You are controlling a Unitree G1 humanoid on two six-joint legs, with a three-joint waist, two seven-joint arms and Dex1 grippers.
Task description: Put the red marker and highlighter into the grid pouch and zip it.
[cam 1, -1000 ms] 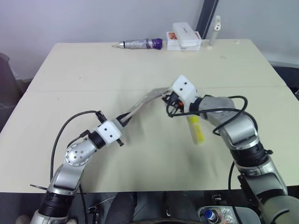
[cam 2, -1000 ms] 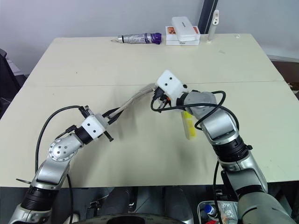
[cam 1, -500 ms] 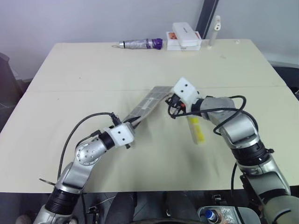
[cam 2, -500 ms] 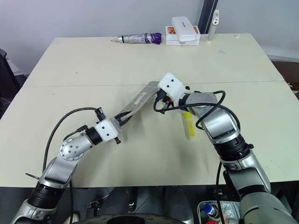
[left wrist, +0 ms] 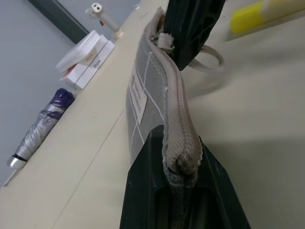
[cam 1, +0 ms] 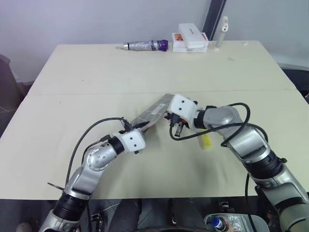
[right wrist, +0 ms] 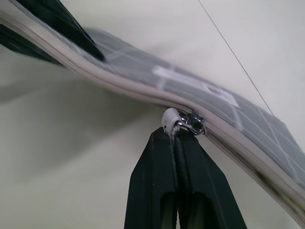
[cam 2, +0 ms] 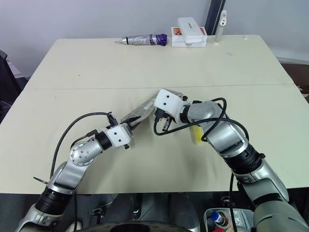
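Both arms have drawn in toward each other since a second ago, the left gripper [left wrist: 183, 167] clamped on one end of the grid pouch [cam 1: 155, 111], the right gripper [right wrist: 177, 136] pinching its zipper pull [right wrist: 193, 123], while the highlighter [cam 1: 205, 140] lies on the table [cam 1: 96, 77] beside the right arm

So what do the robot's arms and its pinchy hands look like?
Both arms are shiny silver metal with dark bands at the joints, and a looping black cable runs along each. Near each wrist sits a white boxy block. The left gripper and the right gripper each have two flat, black, wedge-shaped fingers that narrow toward the tips.
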